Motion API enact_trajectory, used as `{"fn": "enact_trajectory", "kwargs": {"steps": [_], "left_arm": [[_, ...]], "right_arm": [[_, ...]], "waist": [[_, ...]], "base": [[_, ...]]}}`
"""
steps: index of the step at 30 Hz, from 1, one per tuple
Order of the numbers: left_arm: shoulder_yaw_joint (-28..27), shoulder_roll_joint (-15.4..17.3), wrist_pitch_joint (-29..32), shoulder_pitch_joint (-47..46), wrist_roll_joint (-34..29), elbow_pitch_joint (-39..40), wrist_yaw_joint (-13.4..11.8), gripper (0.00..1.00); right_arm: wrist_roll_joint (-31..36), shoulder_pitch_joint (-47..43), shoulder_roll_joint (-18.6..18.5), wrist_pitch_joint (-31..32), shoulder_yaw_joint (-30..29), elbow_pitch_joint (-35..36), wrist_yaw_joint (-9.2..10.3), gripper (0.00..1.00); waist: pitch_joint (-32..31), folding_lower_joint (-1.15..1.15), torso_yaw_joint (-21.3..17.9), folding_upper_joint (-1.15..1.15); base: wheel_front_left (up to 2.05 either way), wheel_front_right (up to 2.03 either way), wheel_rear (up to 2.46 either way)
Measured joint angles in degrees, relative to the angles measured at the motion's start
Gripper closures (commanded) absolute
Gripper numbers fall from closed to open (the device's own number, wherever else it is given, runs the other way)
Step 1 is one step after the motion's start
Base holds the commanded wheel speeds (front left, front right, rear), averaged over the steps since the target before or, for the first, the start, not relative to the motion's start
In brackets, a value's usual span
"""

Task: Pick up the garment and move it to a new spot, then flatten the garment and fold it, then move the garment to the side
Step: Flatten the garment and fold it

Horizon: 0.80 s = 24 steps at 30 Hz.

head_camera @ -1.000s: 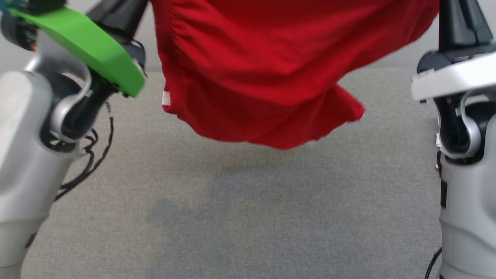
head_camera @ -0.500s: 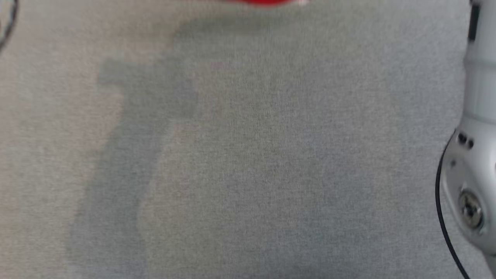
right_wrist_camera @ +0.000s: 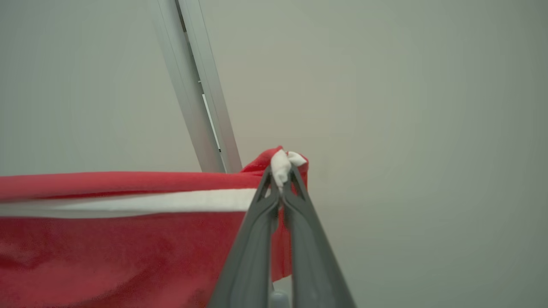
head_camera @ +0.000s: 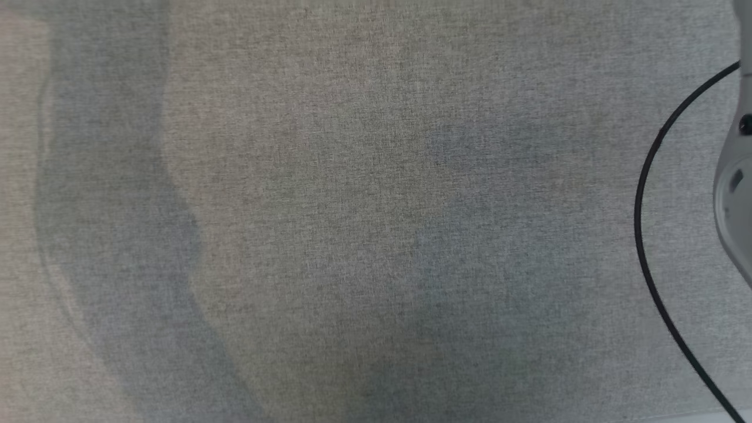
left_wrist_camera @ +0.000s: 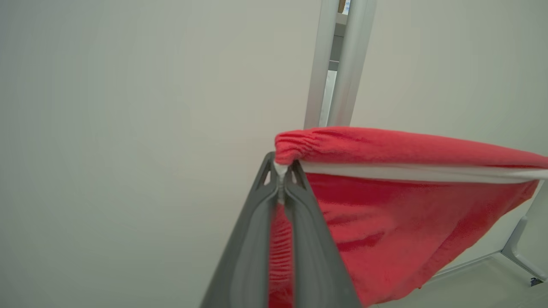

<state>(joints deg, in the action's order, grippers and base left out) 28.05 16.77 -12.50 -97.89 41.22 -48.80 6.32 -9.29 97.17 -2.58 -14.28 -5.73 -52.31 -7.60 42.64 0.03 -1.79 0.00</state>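
The garment (left_wrist_camera: 385, 222) is red cloth with a white band along its top edge. It hangs stretched in the air between my two grippers, in front of a pale wall. In the left wrist view my left gripper (left_wrist_camera: 281, 171) is shut on one top corner, and the cloth runs off to the right. In the right wrist view my right gripper (right_wrist_camera: 282, 173) is shut on the other corner of the garment (right_wrist_camera: 107, 248), where red and white cloth bunches at the fingertips. The head view looks down on the grey cloth-covered table (head_camera: 352, 223) below.
A pale forearm (head_camera: 734, 194) and a black cable (head_camera: 643, 235) show at the right edge of the head view. A metal post (left_wrist_camera: 338, 64) stands against the wall behind the garment, also the post (right_wrist_camera: 197, 85) in the right wrist view. Soft shadows lie on the table.
The head camera has tipped down, so the raised garment and the left arm have left its picture and the table takes their place. The garment itself has been carried along and lowered.
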Motion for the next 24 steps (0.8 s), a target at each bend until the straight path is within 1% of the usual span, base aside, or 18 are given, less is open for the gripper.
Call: {"fn": "enact_trajectory", "kwargs": {"steps": [3, 6, 10, 12, 15, 17, 19, 21, 24], "left_arm": [[1.6, -1.5, -1.2, 2.5, 0.4, -2.9, 0.8, 1.00], [3.3, -2.5, -1.8, 7.0, 1.1, -4.4, 1.1, 1.00], [8.5, -2.4, -2.3, 13.6, 1.7, -1.8, 1.1, 1.00], [11.1, -1.5, -2.3, 18.1, 3.0, 0.0, 1.1, 1.00], [14.3, 1.2, -2.4, 23.4, 4.5, 3.0, 1.1, 1.00], [15.3, 2.4, -2.4, 26.5, 5.5, 5.2, 1.2, 1.00], [15.2, 2.9, -2.4, 30.5, 8.7, 6.6, 1.2, 1.00], [16.7, 3.5, -2.4, 34.2, 9.2, 7.9, 1.2, 1.00], [19.2, 4.2, -2.4, 38.6, 9.9, 9.6, 1.2, 1.00]], "right_arm": [[-0.5, -2.8, -0.1, -0.5, 1.3, -4.1, 0.03, 1.00], [-1.0, -7.0, -0.1, -0.5, 2.0, -6.3, 0.04, 1.00], [-0.1, -12.1, -0.1, -0.7, 3.5, -8.1, 0.05, 1.00], [-0.3, -15.2, -0.6, -0.7, 4.3, -9.4, 0.05, 1.00], [-1.3, -18.6, -1.7, -0.3, 6.5, -11.6, 0.05, 1.00], [-2.3, -20.4, -2.4, 0.7, 8.2, -12.5, 0.05, 1.00], [-4.6, -23.0, -3.0, 2.5, 10.5, -13.1, 0.04, 1.00], [-7.1, -25.9, -3.5, 4.4, 13.0, -13.1, 0.04, 1.00], [-10.8, -30.9, -5.4, 8.4, 17.9, -11.7, 0.04, 1.00]], "waist": [[2.0, 0.00, -0.1, 0.00], [2.3, -0.01, 0.3, 0.00], [1.0, -0.01, 0.7, 0.00], [-0.3, -0.01, 0.9, 0.00], [-2.8, -0.02, 1.3, 0.00], [-4.6, -0.03, 1.7, 0.00], [-6.8, -0.03, 2.0, 0.00], [-8.9, -0.03, 2.3, 0.00], [-12.3, -0.03, 2.8, 0.00]], "base": [[0.00, 0.00, 0.00], [0.00, 0.00, 0.00], [0.00, 0.00, 0.00], [0.00, 0.00, 0.00], [0.00, 0.00, 0.00], [0.00, 0.00, 0.00], [0.00, 0.00, 0.00], [0.00, 0.00, 0.00], [0.00, 0.00, 0.00]]}}
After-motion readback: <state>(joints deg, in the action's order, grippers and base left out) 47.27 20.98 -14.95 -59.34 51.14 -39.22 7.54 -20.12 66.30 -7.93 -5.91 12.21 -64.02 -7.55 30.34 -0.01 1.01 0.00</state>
